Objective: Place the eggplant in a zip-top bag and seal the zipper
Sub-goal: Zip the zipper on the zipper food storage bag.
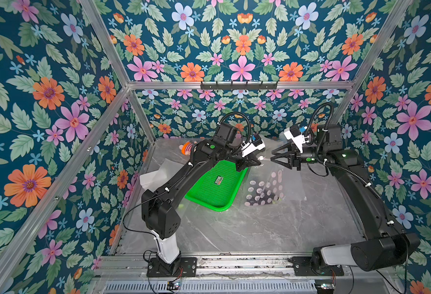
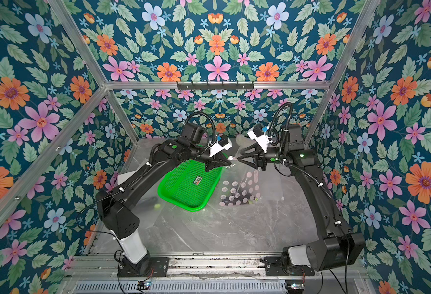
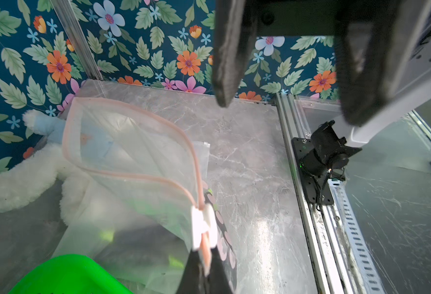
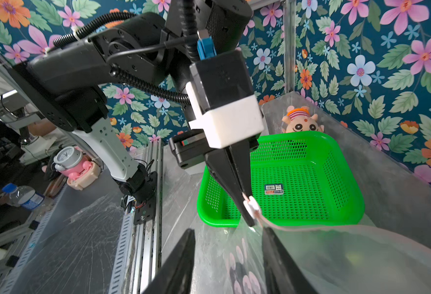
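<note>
A green perforated basket (image 1: 224, 193) sat left of centre on the grey marbled surface (image 1: 234, 229), with a small printed sticker (image 1: 218, 180) on its floor. Beyond it, in the far left corner, lay a plush doll (image 4: 301, 122) wearing an orange-and-pink striped cap. A white plush toy (image 3: 18, 183) with a pale blue part lay against the far wall. A pale flat sheet (image 1: 156, 175) lay at the left edge. Floral wallpaper (image 1: 242, 40) covered the walls behind an aluminium frame (image 1: 158, 85), whose far crossbar carried a black hook rail (image 1: 238, 86). Outside the frame stood a pink alarm clock (image 4: 68, 159) and a blue-capped water bottle (image 4: 23, 196).
</note>
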Motion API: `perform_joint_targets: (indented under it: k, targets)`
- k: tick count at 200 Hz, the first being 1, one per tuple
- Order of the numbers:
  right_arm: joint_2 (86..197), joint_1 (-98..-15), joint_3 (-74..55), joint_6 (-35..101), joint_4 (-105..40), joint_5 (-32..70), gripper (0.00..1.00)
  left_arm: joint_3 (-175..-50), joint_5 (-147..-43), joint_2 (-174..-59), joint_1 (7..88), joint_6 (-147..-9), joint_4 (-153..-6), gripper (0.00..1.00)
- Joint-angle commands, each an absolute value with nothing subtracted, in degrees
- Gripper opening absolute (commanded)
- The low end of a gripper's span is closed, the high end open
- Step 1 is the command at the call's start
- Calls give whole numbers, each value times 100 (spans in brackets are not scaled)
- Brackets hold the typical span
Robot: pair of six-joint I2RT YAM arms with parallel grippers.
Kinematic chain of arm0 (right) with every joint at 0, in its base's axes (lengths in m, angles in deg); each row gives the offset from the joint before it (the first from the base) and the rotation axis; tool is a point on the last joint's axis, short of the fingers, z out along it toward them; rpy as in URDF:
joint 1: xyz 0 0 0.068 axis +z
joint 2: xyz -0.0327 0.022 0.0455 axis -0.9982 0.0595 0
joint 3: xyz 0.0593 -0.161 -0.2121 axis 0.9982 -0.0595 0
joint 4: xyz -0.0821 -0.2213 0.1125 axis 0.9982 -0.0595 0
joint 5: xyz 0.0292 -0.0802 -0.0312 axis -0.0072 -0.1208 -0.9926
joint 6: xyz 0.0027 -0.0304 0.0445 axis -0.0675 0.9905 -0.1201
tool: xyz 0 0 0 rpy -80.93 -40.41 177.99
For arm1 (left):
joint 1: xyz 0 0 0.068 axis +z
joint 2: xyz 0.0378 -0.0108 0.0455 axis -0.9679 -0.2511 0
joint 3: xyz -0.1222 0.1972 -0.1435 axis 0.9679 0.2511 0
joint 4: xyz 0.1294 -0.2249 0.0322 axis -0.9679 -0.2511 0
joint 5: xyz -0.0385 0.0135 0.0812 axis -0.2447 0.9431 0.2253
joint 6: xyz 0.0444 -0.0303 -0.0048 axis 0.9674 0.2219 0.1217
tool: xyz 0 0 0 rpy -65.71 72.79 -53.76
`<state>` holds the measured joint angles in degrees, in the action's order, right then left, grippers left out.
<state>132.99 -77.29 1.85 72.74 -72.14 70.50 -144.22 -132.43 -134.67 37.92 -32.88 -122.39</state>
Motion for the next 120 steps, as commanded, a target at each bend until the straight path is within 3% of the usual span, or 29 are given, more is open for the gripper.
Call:
perform_joint_targets:
  k: [1,120]
  targets:
    - [13429,-7603,264,7940,-7618,6845,44,-14397,-13476,-13357,3797,-2991,-12375,0]
    - [13635,-7294,-193,8302,-6622,6910,44,-14378,-13459,-13343,3731,-3253,-12279,0]
